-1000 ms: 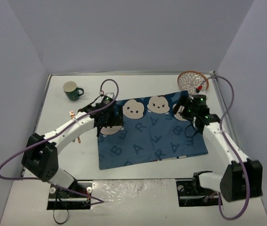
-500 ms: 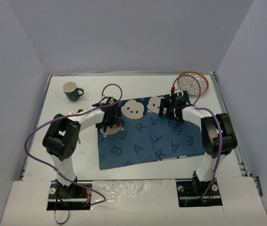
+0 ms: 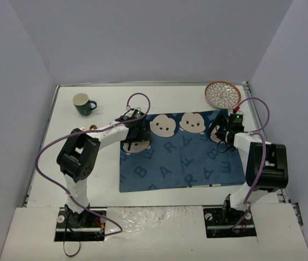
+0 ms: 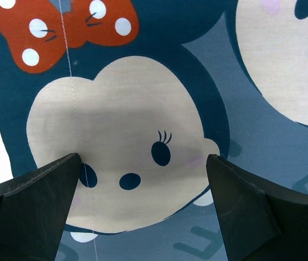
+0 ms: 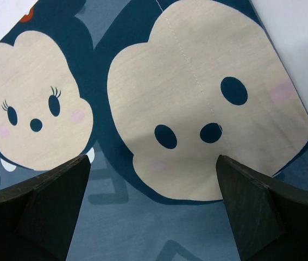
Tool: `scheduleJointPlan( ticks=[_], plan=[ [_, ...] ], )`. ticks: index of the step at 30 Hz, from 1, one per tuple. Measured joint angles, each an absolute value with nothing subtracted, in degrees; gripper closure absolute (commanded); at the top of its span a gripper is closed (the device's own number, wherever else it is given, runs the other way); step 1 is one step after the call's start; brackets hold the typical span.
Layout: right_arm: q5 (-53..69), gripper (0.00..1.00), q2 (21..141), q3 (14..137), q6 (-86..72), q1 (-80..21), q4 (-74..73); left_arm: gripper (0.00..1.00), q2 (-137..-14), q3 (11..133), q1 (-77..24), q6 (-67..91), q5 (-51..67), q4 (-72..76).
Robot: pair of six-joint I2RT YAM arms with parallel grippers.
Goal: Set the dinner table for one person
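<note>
Table [image 3: 170, 100]: lies under the mat and reaches out past every side of it; stiff, flat and fixed, so it is nothing to grip, only the surface to lay things on, and it looks smooth enough that cloth or crockery may slide on it
Mat [image 3: 181, 163]: spread flat with its near edge toward the arm bases, a little askew; thin, soft, light cloth, likely to fold or drag if pulled from one point
Mat hold: best pinched at the stitched hem of the two far corners, both sides together, so it moves flat
Left gripper [image 4: 143, 160]: fingers spread wide with nothing between them, just above the mat's far left corner, over a cartoon face
Right gripper [image 5: 152, 160]: fingers spread wide, holding nothing, just above the mat's far right corner, over another face
Plate [image 3: 222, 94]: just beyond the mat's far right corner; stiff and probably breakable; take it by the rim, gently
Cup [image 3: 82, 105]: well off the mat's far left corner, upright, handle turned toward the mat; hard and slippery by the look, best taken by wall or handle
Stage: judged early, with plate and cup not yet on the mat
</note>
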State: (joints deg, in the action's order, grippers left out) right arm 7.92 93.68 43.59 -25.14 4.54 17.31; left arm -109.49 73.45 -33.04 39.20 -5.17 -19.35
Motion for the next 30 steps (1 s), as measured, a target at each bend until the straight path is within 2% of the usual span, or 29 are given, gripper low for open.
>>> scheduleJointPlan(
  ticks=[8, 13, 23, 30],
  plan=[
    [6.87, 0.00, 90.19, 41.89, -26.99, 10.72, 12.15, 0.03, -109.88, 73.91, -36.61, 40.72, -4.12, -18.47],
    [6.39, 0.00, 90.77, 43.14, -27.42, 14.46, 10.71, 0.03, -113.48, 79.47, -37.17, 42.37, -2.32, -19.27],
    [4.34, 0.00, 102.82, 57.51, -26.76, 16.14, 8.09, 0.03, -118.28, 86.70, -37.50, 46.56, 0.35, -19.18],
    [3.97, 0.00, 106.70, 62.04, -25.53, 16.21, 8.40, 0.03, -120.02, 88.95, -37.50, 48.91, 1.52, -18.26]
  ],
)
